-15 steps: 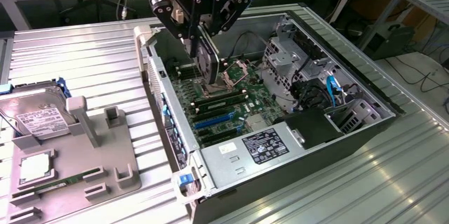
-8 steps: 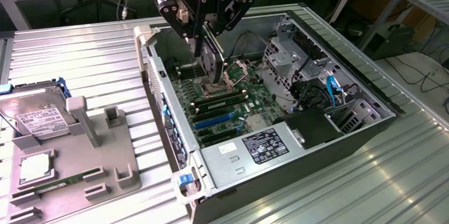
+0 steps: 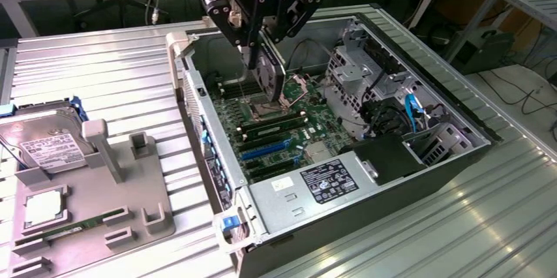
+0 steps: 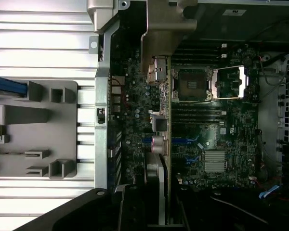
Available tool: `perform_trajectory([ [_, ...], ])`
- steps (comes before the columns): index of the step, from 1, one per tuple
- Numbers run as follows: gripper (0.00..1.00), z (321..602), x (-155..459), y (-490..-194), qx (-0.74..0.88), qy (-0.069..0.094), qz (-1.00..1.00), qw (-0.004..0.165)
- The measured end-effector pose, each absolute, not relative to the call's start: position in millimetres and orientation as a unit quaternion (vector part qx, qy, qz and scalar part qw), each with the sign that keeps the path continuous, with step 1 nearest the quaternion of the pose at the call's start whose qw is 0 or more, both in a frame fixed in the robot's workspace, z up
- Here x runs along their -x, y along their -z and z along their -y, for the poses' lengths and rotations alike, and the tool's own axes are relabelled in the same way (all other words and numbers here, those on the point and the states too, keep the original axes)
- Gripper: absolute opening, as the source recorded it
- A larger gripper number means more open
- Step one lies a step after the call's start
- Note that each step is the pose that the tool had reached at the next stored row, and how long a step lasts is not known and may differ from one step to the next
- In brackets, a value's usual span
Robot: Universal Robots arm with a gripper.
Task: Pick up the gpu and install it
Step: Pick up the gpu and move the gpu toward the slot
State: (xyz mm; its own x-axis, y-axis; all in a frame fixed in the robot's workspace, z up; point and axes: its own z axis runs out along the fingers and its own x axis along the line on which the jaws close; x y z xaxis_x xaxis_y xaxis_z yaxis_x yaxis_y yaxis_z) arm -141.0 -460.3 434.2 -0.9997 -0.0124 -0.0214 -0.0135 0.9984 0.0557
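The one gripper (image 3: 263,38) pinches the gpu (image 3: 268,74) by its upper edge, its jaws closed on the card's two dark faces. The single gpu hangs edge-down and slightly tilted in the mouth of the one open computer case (image 3: 452,111), over the motherboard (image 3: 291,131). In the exterior view its lower end is near the CPU socket (image 3: 261,103). It is not seated in any slot.

From the wrist view, the gpu (image 4: 160,126) shows edge-on as a thin strip running out from the gripper (image 4: 160,214), with its silvery bracket at the far end. Beneath it, one blue slot lies on the board, and one labelled power supply (image 3: 324,183) sits at the near end of the case.

Well apart, towards the exterior view's left, one grey holder (image 3: 117,200) rests on the ribbed metal counter (image 3: 104,76). It carries one silver hard drive (image 3: 44,142) and one slim green memory stick (image 3: 83,228).
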Motion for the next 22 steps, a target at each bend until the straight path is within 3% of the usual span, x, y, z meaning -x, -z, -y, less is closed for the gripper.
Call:
perform_trajectory([
  [22,0.28,460.3,110.5,-434.2,0.007,-0.028,-1.000,0.011],
])
